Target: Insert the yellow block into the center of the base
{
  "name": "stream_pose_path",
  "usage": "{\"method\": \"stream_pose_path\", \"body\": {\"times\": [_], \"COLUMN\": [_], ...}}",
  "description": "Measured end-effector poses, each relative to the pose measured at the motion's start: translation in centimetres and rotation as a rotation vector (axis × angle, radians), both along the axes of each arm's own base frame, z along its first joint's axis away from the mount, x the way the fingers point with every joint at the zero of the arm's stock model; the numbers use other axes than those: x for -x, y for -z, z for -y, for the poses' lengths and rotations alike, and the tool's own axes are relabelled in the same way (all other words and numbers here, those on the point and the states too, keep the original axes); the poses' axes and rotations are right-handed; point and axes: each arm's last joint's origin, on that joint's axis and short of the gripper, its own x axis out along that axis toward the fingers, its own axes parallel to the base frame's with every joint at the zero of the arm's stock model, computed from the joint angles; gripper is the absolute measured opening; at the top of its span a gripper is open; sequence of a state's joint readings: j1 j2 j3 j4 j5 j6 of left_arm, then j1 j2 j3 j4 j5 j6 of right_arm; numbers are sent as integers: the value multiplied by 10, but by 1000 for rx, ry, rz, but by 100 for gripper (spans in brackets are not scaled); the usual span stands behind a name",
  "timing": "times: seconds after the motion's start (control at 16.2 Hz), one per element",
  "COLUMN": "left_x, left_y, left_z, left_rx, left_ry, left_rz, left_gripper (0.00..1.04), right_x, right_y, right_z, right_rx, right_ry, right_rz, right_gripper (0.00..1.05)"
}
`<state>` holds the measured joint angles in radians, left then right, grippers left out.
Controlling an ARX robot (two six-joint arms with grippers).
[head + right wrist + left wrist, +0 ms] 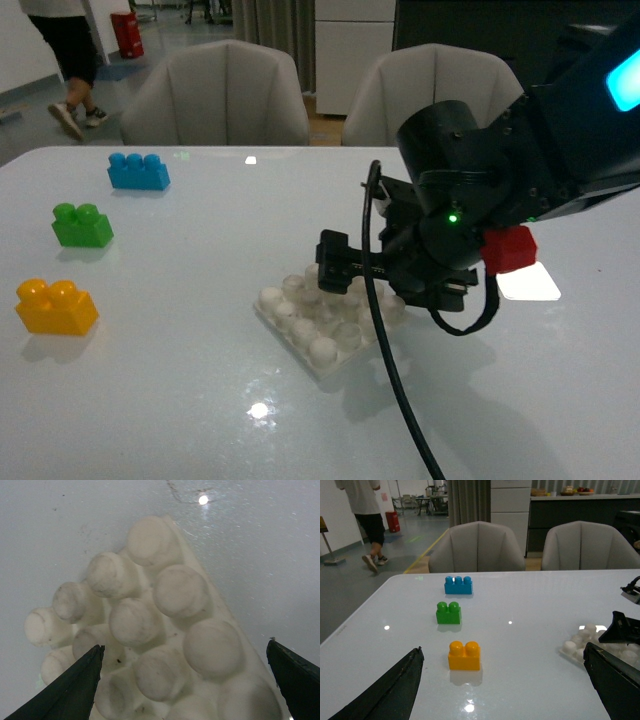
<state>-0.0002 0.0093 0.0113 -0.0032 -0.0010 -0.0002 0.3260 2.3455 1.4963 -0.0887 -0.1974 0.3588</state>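
The yellow block [57,306] stands upright on the white table at the front left, free of both grippers. In the left wrist view the yellow block [464,656] sits just beyond my open left gripper [502,650], a little nearer one finger, with nothing between the fingers. The white studded base [315,325] lies flat near the table's middle, and its edge shows as the base [580,647] in the left wrist view. My right gripper [184,645] hangs open close above the base [150,610], its fingers straddling the studs and holding nothing. The left arm is not in the front view.
A green brick [83,226] and a blue brick [138,172] stand behind the yellow one along the left side. A red part on the right arm shows by a bright light patch [528,284]. A black cable [385,340] crosses the base. Two chairs [220,95] stand beyond the table.
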Motion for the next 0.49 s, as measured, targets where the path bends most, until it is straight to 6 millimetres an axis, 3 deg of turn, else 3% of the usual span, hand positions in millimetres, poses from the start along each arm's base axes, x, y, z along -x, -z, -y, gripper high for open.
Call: {"method": "stream_pose_path", "body": {"times": [0.06,0.19,0.25,0.31,0.37,0.49], "left_x": [0,0,0,0,0,0], "left_y": [0,0,0,0,0,0], "left_z": [0,0,0,0,0,0], "left_rx": [0,0,0,0,0,0], "left_ry": [0,0,0,0,0,0], "left_rz": [0,0,0,0,0,0], "left_gripper": [98,98,98,98,98,98], "right_x": [0,-3,-2,3,15,46], "right_y": [-6,-37,-57,-94,-123,-157], "right_z": [13,44,59,80,94,105], "right_rx": [-12,-37,-42,-60,-47,-29], "right_ry": [42,128,166,226,285,341], "right_rz": [9,88,143,260,359,480], "right_gripper": [98,98,98,98,98,98]}}
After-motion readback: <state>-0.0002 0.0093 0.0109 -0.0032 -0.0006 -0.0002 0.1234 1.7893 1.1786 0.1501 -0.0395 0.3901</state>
